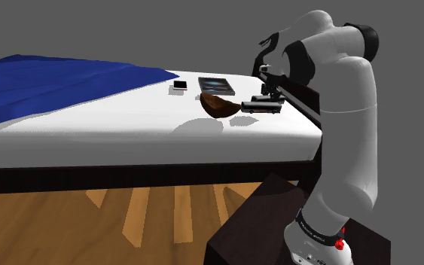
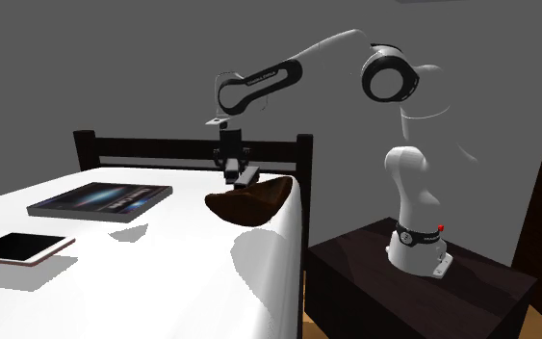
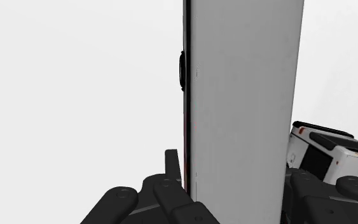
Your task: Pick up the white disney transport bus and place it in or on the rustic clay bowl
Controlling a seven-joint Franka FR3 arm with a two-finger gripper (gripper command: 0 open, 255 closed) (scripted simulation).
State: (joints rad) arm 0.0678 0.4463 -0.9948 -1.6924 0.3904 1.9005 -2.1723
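Observation:
My black gripper [image 1: 263, 100] is shut on the white bus [image 1: 262, 108], which hangs level a little above the white sheet. In the shoulder view the bus is just right of the brown clay bowl [image 1: 219, 105], close to its rim. From the second exterior view the gripper [image 2: 232, 171] holds the bus [image 2: 246, 177] at the bowl's [image 2: 249, 201] far edge. In the wrist view the bus [image 3: 244, 95] runs as a long pale slab between the fingers of the gripper [image 3: 234, 175], with a dark wheel on one side. A white, dark-windowed piece [image 3: 327, 149] sits beside one finger.
A dark book [image 1: 216, 85] and a small white phone [image 1: 179, 86] lie on the bed beyond the bowl. A blue blanket [image 1: 59, 83] covers the far side. The dark headboard [image 2: 163, 149] runs behind the gripper. The bed's edge and the stand [image 1: 278, 226] are near.

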